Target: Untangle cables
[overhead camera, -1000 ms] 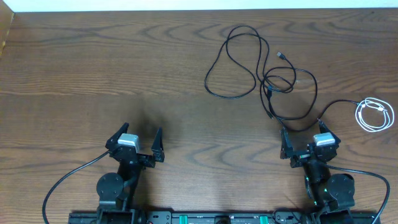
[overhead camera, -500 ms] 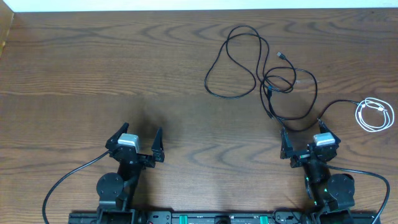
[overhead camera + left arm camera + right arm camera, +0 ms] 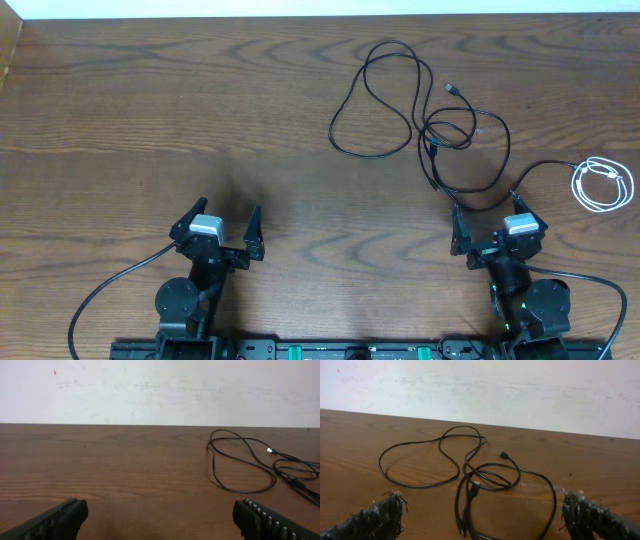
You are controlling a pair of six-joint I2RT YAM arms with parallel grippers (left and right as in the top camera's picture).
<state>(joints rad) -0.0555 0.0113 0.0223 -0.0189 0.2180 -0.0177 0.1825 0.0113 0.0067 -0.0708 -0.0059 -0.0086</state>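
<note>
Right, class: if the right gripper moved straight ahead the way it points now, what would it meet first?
Either the tangled black cables or the white wall behind the table: the cables' nearest loops lie on the table directly ahead of the open right gripper. Its height is unclear, so it might pass over them.

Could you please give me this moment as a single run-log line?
phase: pre-grasp | left hand: open, empty | right hand: open, empty | black cables: tangled, untouched | white cable: coiled, near right edge
</note>
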